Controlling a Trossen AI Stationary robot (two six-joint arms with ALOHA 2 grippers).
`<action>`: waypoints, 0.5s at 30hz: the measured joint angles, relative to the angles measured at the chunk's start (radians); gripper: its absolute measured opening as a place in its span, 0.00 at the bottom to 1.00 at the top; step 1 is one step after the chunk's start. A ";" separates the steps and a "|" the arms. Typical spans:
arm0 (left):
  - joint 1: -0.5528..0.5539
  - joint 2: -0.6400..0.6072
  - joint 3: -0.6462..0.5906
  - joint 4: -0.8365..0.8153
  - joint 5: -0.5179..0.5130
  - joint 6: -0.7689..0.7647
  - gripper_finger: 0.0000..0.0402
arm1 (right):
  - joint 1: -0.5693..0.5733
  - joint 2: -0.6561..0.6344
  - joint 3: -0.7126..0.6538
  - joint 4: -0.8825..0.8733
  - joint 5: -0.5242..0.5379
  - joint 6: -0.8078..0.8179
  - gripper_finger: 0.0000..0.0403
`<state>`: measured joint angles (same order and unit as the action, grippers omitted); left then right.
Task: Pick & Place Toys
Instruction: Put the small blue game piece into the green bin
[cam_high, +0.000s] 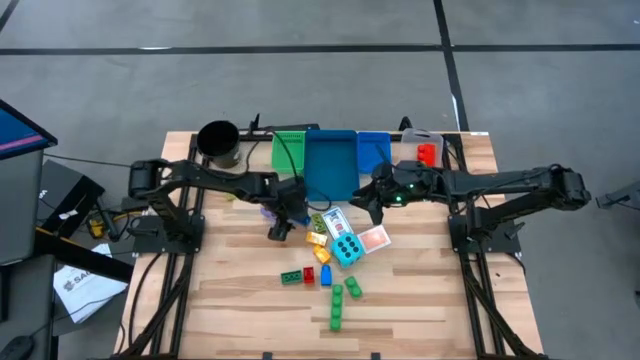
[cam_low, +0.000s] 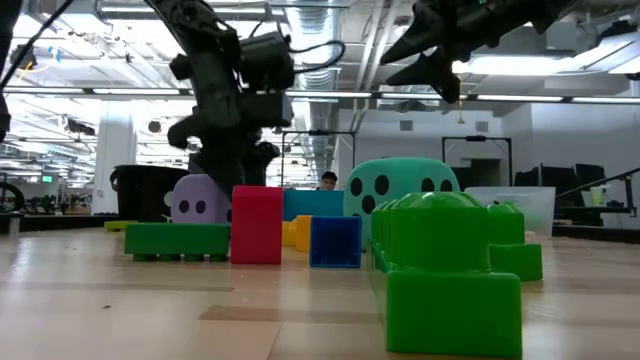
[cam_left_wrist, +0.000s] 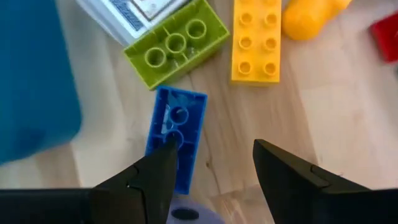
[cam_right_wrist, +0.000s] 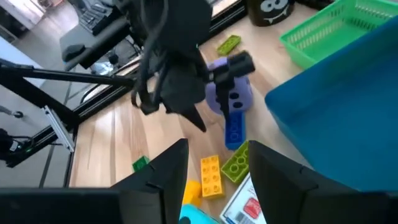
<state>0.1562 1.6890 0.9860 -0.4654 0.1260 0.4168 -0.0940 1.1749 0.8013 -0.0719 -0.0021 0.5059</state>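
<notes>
The toys lie mid-table: a cyan dotted die (cam_high: 347, 250), playing cards (cam_high: 335, 222), and yellow (cam_high: 316, 238), red (cam_high: 310, 275) and green bricks (cam_high: 336, 318). My left gripper (cam_left_wrist: 211, 168) points down, open, close over a blue brick (cam_left_wrist: 177, 137) that lies studs-down on the wood. A purple toy (cam_left_wrist: 186, 214) sits just behind its fingers, with a lime brick (cam_left_wrist: 177, 43) and a yellow brick (cam_left_wrist: 255, 40) just beyond. My right gripper (cam_right_wrist: 211, 168) hangs open and empty above the cards, near the blue bin (cam_high: 331, 165). My left gripper has one fingertip (cam_left_wrist: 158, 171) over the end of the blue brick (cam_left_wrist: 180, 155) nearest the purple toy, coming from above. The other finger stands over bare wood. Whether the fingertip touches the brick, I cannot tell.
Along the far edge stand a black cup (cam_high: 218, 143), a green basket (cam_high: 288, 150), the blue bin, a smaller blue bin (cam_high: 374, 150) and a clear bin (cam_high: 425, 150) with something red in it. Bare wood lies at the near left and right.
</notes>
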 joint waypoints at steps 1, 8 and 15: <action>0.000 0.013 0.000 0.001 0.000 0.013 0.51 | 0.000 -0.005 0.000 0.001 0.002 0.000 0.41; 0.002 0.039 0.000 0.001 -0.022 0.024 0.51 | 0.000 -0.018 0.000 -0.017 0.003 0.000 0.44; 0.002 -0.026 -0.001 0.025 -0.028 0.024 0.51 | 0.000 -0.009 0.000 -0.058 0.003 -0.008 0.45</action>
<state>0.1581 1.6628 0.9855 -0.4408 0.0976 0.4408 -0.0940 1.1656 0.8013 -0.1301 0.0007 0.4981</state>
